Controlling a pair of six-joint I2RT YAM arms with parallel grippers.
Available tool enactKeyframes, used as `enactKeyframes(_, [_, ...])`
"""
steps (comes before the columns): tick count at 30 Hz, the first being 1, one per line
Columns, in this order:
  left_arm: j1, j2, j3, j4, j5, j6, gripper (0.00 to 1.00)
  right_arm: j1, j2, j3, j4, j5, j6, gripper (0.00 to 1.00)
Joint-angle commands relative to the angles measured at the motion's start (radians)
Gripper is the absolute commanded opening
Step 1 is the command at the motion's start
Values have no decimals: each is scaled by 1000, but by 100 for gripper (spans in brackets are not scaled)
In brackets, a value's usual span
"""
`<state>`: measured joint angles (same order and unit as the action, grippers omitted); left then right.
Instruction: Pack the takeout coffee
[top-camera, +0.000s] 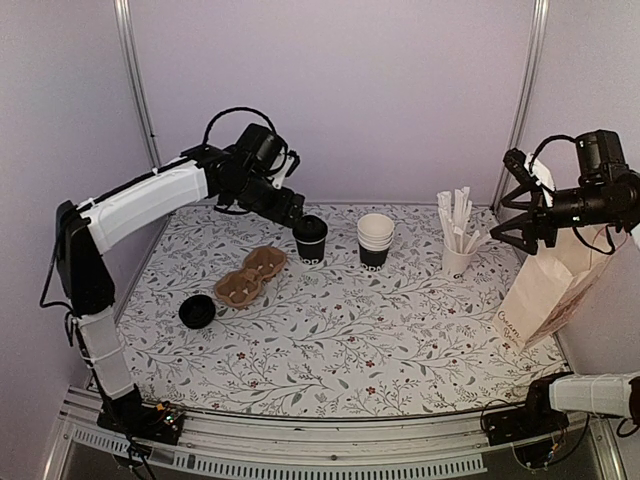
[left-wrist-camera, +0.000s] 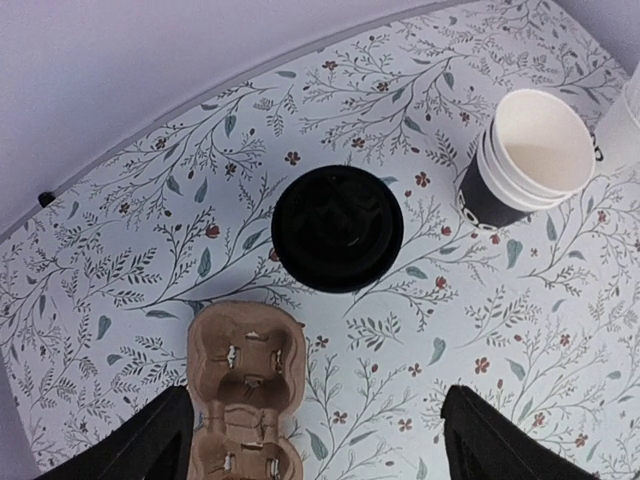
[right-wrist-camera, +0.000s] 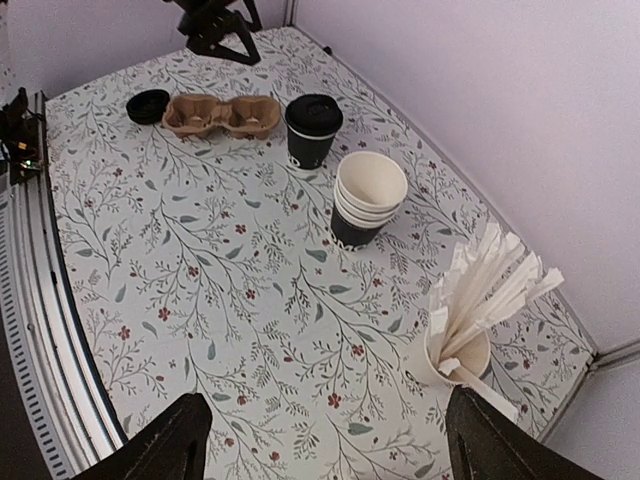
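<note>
The takeout coffee (top-camera: 310, 240) is a small dark paper cup with white print and a black lid, standing upright at the back middle of the table. My left gripper (top-camera: 292, 210) hovers just above and left of it, open and empty. In the left wrist view the lid (left-wrist-camera: 338, 228) lies ahead of the open gripper (left-wrist-camera: 320, 450), not between the fingers (left-wrist-camera: 140, 445). My right gripper (top-camera: 512, 238) is open and empty, high at the right above the paper bag (top-camera: 545, 285). The right wrist view shows the coffee (right-wrist-camera: 312, 130) far off and its own gripper (right-wrist-camera: 325, 450) open.
A brown two-cup carrier (top-camera: 250, 277) lies left of the coffee, with a loose black lid (top-camera: 197, 311) beside it. A stack of lidless cups (top-camera: 375, 238) and a white cup of pale sticks (top-camera: 457, 235) stand to the right. The bag stands at the right edge.
</note>
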<state>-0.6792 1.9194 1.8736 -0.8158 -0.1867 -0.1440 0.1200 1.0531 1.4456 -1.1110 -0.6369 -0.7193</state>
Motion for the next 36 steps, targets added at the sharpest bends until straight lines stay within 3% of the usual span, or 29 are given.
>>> enactKeyframes(1, [-27,-119,-248,139,-3,1,88,-5,-26,64,-163,248,-69,83])
enactKeyframes(5, [-41,-207,-408,252,10,7,87,-5,51,153,-258,416,-28,77])
enactKeyframes(13, [-58,-254,-473,282,9,18,86,-3,38,25,-257,715,32,75])
enactKeyframes(27, [-83,-259,-473,255,-3,39,85,-29,20,-62,-230,846,101,68])
enactKeyframes(31, [-85,-264,-474,252,-7,38,85,-45,41,-54,-254,817,109,59])
enactKeyframes(36, [-85,-269,-474,251,-17,40,85,-47,45,-57,-257,774,99,39])
